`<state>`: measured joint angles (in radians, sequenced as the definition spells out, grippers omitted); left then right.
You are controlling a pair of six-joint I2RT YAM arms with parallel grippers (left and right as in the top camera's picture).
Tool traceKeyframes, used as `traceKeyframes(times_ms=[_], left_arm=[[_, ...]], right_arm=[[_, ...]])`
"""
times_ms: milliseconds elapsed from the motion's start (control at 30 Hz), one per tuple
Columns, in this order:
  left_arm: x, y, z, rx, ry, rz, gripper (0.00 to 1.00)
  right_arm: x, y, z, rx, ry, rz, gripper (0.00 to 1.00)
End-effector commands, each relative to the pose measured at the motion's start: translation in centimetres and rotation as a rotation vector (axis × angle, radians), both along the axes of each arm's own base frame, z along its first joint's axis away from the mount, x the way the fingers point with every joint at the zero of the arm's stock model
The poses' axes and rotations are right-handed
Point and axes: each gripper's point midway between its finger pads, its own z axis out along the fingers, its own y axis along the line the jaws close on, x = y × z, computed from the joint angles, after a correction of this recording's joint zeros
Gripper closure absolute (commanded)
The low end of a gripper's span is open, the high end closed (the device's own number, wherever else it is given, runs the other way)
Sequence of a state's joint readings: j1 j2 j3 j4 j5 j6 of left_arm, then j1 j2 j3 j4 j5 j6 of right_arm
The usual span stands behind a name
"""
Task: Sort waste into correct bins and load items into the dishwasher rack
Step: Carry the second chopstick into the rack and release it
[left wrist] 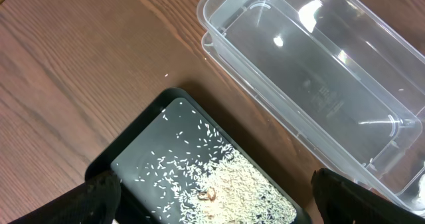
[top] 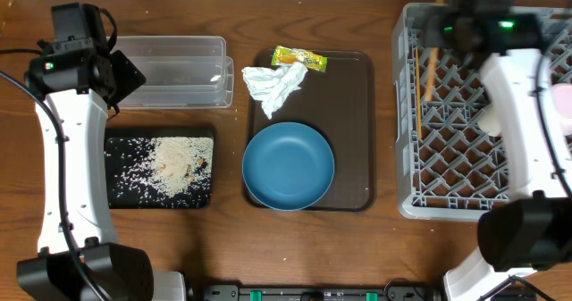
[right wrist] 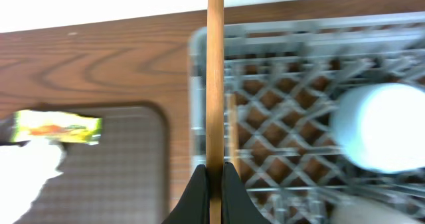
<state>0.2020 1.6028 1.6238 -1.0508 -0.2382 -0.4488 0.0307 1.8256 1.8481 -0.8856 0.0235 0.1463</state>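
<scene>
left side: the left gripper (left wrist: 214, 187) stands released, fingers (left wrist: 99, 199) spread wide, nothing between them. it hangs by the rear edge of the black tray (top: 114, 144), with the clear tub (top: 170, 42) just beyond. the tub sits at the table's rear left and looks empty. the black tray lies just in front of it, apart from it. white rice crumbs (top: 174, 169) are heaped toward the tray's middle and right and scattered thinly to its left. a few small brown bits lie among them.

centre: the brown serving tray (top: 350, 113) carries three things. the yellow-green snack wrapper (top: 299, 60) lies at its rear edge. the crumpled napkin (top: 277, 85) is just in front of the wrapper, touching it. the dark-blue dish (top: 288, 165) sits upright at the tray's front left, its rim overhanging the tray's left edge.

right side: the grey dishwasher rack (top: 404, 113) stands at the table's right end. one chopstick (top: 429, 73) lies in its rear left area. the right gripper (right wrist: 214, 174) is clenched on a second chopstick (right wrist: 214, 71), which runs straight out from the jaws above the rack's left wall. a pale round vessel (right wrist: 378, 127), blurred, sits in the rack to the right; which cup or bowl cannot be told. the pink bowl (top: 564, 103) shows at the far right edge, mostly hidden by the arm.
</scene>
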Motion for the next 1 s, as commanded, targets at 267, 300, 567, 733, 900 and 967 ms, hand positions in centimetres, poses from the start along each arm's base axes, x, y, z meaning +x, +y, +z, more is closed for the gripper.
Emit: traceKeyframes(times_ms=[267,300,567,733,900,967], left_arm=[[0.0,0.3,0.5,0.004,-0.011,0.012,0.05],[0.0,0.3,0.5,0.004,-0.011,0.012,0.05],[0.0,0.2,0.5,0.004,-0.011,0.011,0.05],[0.0,0.2,0.5,0.004,-0.011,0.011,0.05],[0.0,0.3,0.5,0.004,-0.011,0.012,0.05],[0.0,0.3,0.5,0.004,-0.011,0.012,0.05]], right_arm=[[-0.2,0.9,-9.7,0.096,0.211,0.149,0.88],[-0.2,1.2,-10.3,0.098,0.224,0.153,0.84],[-0.4,2.5,-12.8,0.113,0.288,0.166,0.4],[-1.5,5.2,-11.8,0.212,0.297,0.249,0.36],[-2.4,9.8,-9.4,0.371,0.263,0.393,0.36],[-2.7,11.7,-8.9,0.409,0.257,0.445,0.36]])
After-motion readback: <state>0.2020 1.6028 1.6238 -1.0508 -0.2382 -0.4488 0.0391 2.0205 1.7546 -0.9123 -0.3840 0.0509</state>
